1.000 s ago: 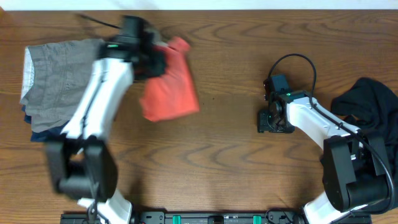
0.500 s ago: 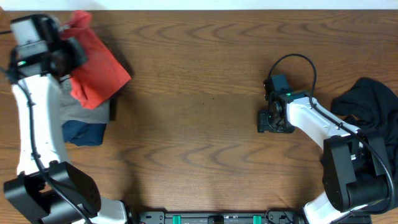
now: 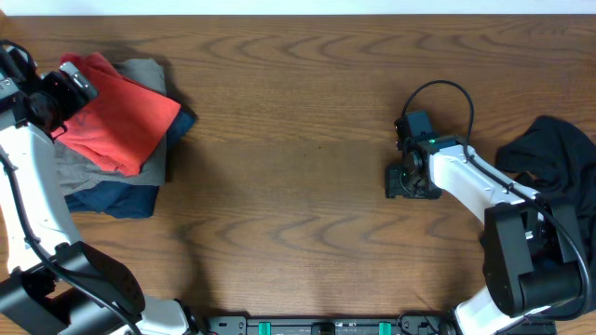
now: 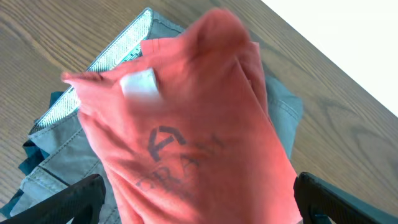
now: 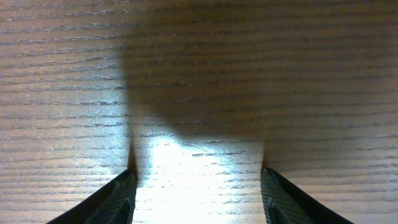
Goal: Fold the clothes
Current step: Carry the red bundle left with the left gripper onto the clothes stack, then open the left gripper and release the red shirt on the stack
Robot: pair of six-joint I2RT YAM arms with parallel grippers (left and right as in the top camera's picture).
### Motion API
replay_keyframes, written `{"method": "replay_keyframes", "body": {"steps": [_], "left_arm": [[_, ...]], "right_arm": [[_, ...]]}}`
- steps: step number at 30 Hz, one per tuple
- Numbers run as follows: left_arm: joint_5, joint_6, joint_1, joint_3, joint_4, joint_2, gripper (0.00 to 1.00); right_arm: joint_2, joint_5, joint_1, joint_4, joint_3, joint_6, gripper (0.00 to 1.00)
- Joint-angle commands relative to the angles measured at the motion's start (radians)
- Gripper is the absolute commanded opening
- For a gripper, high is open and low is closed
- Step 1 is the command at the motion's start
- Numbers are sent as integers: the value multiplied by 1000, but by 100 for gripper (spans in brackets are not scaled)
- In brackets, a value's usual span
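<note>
White-shelled, black-jointed left arm (image 3: 37, 200) at left edge. Matching white right arm (image 3: 466, 177) lower right, green LED, looped black cable (image 3: 443, 83). Dark carbon-weave fingers (image 5: 115, 199) on right gripper (image 5: 199, 199), bottom corners.

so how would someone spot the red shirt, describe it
Look to the left end of the wooden table, where a small stack of clothes sits. The coral-red T-shirt lies on top, the only bright piece above the grey garment and navy garment.

Coral-red T-shirt (image 3: 116, 126), from mid-table to atop the grey garment (image 3: 154, 76).
</note>
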Motion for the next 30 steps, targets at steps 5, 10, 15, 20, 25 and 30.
{"method": "replay_keyframes", "body": {"steps": [5, 10, 15, 20, 25, 30], "left_arm": [[39, -21, -5, 7, -28, 7, 98], [63, -20, -76, 1, -58, 7, 98], [63, -16, -225, -27, -77, 10, 98], [59, -8, -418, -67, -160, 23, 98], [39, -4, -560, -74, -374, 58, 98], [40, -5, -610, -74, -629, 60, 98]], "right_arm": [[9, 6, -4, -5, -8, -12, 65], [9, -55, -3, 12, -8, -12, 74], [9, -153, -3, 56, -8, -12, 97], [9, -232, -3, 84, -7, -11, 99], [6, -240, -19, -2, 24, -50, 99], [-4, -240, -84, -253, 152, -50, 99]]}}
